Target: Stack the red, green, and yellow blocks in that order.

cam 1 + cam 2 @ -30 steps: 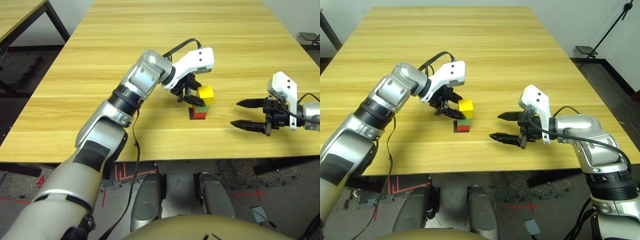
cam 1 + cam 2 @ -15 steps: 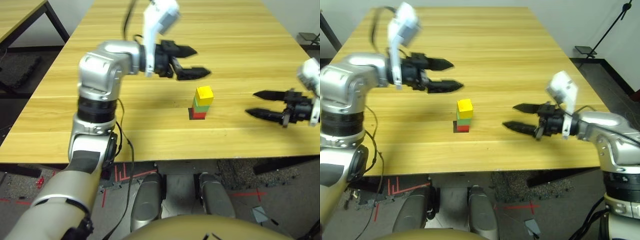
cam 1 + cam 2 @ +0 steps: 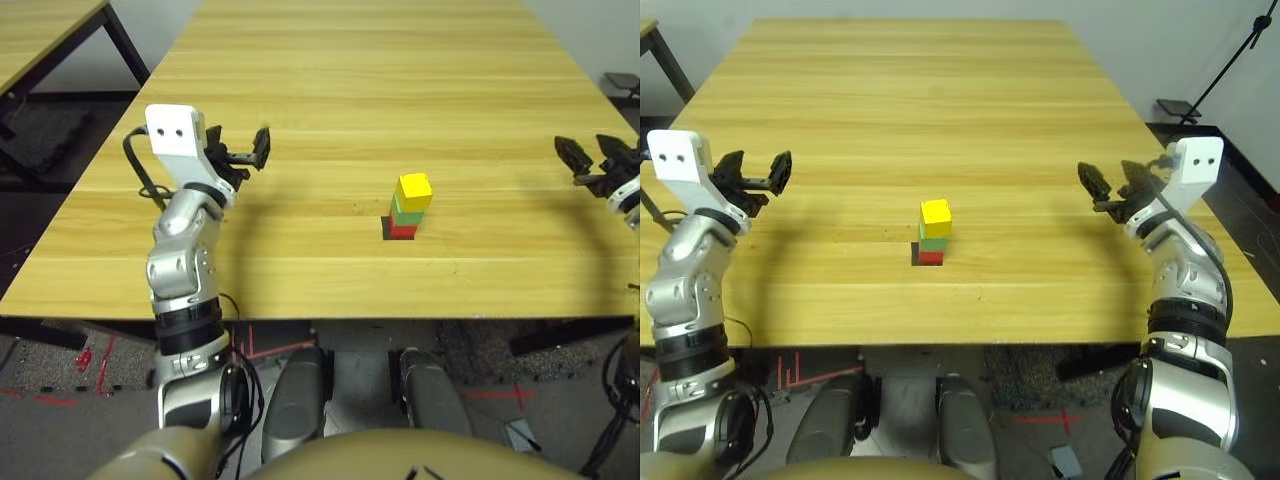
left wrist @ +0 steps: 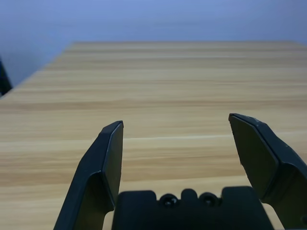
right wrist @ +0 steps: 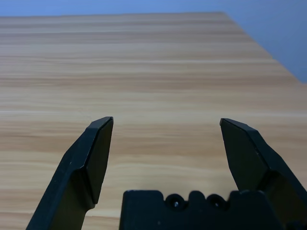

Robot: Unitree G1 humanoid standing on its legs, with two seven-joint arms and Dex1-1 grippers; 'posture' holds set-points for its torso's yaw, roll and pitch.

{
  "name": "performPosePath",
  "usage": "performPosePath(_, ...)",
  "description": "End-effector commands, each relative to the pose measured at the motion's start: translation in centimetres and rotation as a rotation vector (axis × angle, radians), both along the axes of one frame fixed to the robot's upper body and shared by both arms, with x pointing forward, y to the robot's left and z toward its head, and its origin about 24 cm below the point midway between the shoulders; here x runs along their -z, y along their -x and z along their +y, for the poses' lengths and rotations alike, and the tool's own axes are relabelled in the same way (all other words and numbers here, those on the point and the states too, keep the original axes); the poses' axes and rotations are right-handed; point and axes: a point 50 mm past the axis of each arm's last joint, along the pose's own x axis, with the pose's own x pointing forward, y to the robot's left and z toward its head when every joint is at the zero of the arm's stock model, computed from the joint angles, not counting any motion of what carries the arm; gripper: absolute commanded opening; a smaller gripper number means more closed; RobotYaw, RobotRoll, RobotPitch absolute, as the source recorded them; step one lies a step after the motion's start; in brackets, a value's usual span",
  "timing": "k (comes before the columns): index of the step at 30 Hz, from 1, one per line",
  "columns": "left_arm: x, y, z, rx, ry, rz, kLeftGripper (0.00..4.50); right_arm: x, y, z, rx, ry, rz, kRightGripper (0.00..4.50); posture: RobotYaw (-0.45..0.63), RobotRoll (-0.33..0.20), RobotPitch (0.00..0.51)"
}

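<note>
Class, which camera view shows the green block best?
The left eye view: more of the green block shows between the yellow and red ones. The right eye view shows it too, partly shaded; the wrist views face bare tabletop.

And the light comes down bright and even over the table [image 3: 310, 130], flat and pale, with the boards clearly lit! Soft, smudgy shadows spread on the wood beside each arm, the left arm [image 3: 695, 300] and the right arm [image 3: 1185, 320], edges all fuzzy. Down below, the floor [image 3: 1030, 440] sits much dimmer. Over to the wrist views, and it's the far tabletop going soft there, the grain smearing, while the near black fingers [image 4: 103, 163] look crisper.
</note>
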Motion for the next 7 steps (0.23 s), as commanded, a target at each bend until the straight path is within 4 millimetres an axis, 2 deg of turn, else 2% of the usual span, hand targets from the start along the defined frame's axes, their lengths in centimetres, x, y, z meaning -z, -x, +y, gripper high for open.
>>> performPosePath(1,2.1,0.4,0.2,-0.080,-0.028,-0.003,4.49,1.7,0.4,-0.4,0.045,0.028,0.024,4.50,0.06,-0.107,0.079)
performPosePath(7,3.9,1.6,0.8,-0.184,-0.050,-0.019,4.49,2.2,0.8,-0.9,0.105,0.079,0.010,4.50,0.06,-0.118,0.084)
